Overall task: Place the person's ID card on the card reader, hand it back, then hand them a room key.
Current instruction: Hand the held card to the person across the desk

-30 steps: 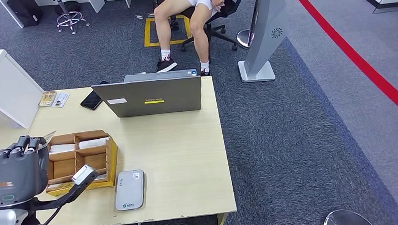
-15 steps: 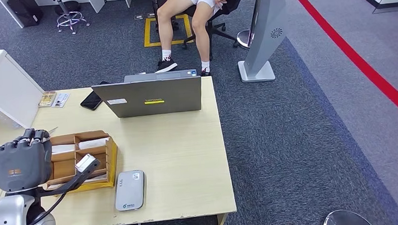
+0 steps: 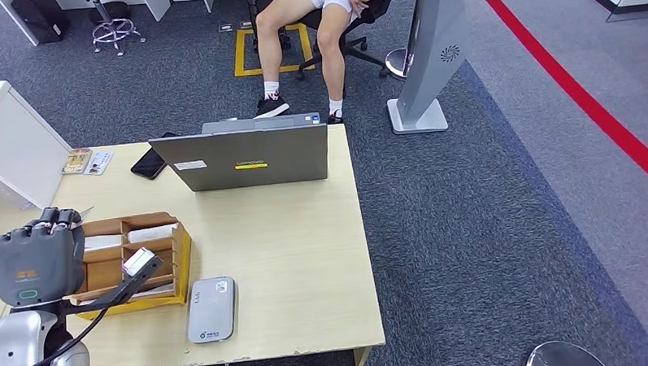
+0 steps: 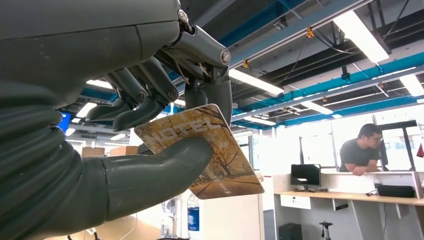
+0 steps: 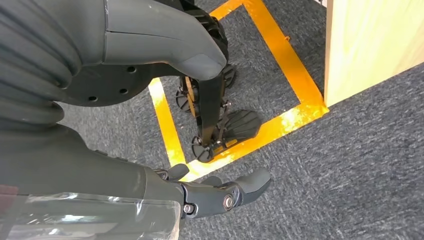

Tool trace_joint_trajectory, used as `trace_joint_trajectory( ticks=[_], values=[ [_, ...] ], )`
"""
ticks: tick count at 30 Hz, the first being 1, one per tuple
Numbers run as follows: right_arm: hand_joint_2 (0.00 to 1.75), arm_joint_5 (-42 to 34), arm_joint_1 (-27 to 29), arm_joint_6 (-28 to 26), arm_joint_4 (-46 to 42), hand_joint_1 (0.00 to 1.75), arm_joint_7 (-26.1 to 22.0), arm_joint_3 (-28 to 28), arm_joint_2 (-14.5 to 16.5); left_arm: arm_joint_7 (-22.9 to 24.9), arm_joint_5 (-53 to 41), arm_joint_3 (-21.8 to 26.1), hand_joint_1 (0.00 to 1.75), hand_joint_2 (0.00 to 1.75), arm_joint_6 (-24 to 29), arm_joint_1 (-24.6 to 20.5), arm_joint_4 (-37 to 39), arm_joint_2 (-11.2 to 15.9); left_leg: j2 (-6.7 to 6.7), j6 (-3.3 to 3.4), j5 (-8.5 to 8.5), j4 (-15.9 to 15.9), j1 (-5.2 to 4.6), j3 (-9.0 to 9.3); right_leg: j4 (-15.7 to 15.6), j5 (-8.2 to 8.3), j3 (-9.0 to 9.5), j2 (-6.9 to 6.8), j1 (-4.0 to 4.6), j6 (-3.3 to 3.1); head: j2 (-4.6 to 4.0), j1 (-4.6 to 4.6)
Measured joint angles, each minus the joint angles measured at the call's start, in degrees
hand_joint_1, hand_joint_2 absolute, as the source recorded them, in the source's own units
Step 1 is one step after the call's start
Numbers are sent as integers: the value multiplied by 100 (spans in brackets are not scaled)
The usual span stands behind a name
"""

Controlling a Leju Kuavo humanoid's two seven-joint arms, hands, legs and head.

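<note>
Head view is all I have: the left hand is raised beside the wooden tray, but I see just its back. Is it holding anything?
Observer: Yes. The left wrist view shows the left hand pinching a card between thumb and fingers.
Operator: ID or room key?
Observer: The card has HOTEL printed on it over a picture of autumn trees.
Operator: And the right hand?
Observer: The right wrist view shows the right hand hanging over carpet with yellow tape, fingers apart, holding nothing.
</note>
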Motion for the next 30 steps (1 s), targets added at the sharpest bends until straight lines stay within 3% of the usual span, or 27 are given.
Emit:
trace_joint_trajectory(
  ticks=[30],
  values=[
    [175, -21, 5, -19, 0, 0, 27, -93, 2, 39, 7, -196, 175, 175, 22, 75, -226, -19, 0, 0, 0, 0, 0, -1, 0, 0, 0, 0, 0, 0, 0, 0]
  ],
)
